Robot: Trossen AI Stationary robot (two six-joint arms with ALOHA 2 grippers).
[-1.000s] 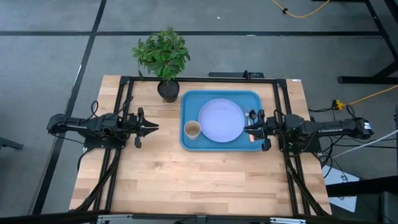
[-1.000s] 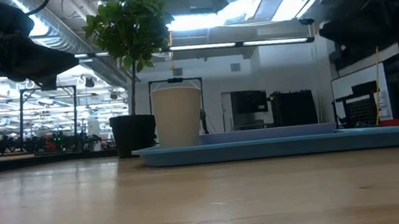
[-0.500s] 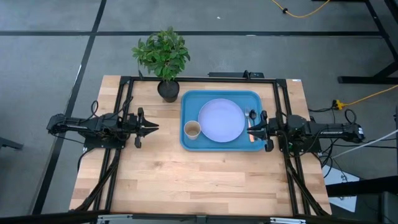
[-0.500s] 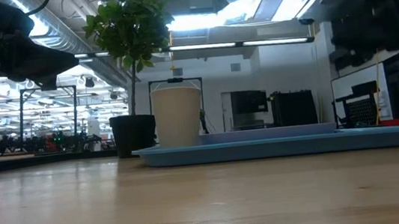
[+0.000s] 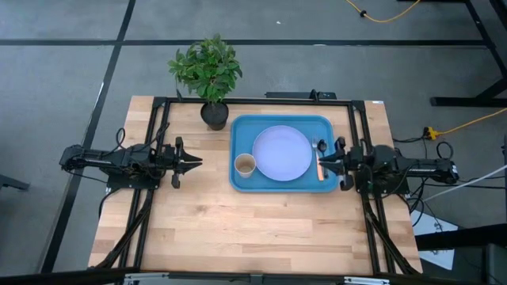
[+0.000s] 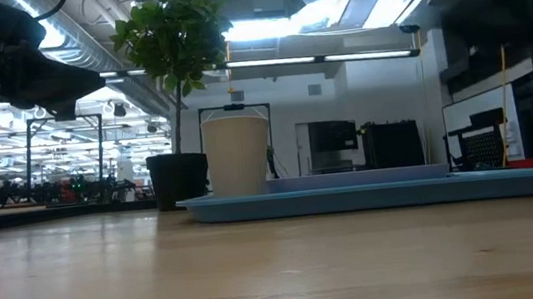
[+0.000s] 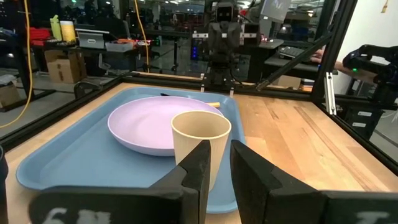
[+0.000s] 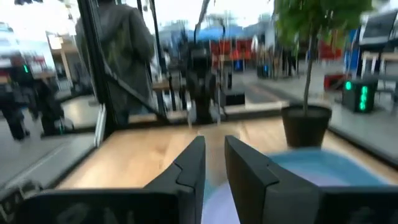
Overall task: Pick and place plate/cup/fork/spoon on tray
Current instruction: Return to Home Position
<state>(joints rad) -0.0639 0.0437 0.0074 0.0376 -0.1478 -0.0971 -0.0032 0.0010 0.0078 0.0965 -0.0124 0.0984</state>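
Wood table (image 5: 238, 229) mid-frame bears the tray (image 5: 242, 131) with plate (image 5: 282, 153), cup (image 5: 245, 165) at its left and spoon (image 5: 318, 145) at its right. The left gripper (image 5: 198, 162), mid-left, and the right gripper (image 5: 320, 165), at the tray's right edge, look part open and empty. Homing seems the step in hand; next, the right arm needs to pull clear.

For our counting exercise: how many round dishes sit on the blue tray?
2. The plate lies flat in the middle of the tray; the cup stands upright beside it, on the side toward the left arm. No other round dish shows.
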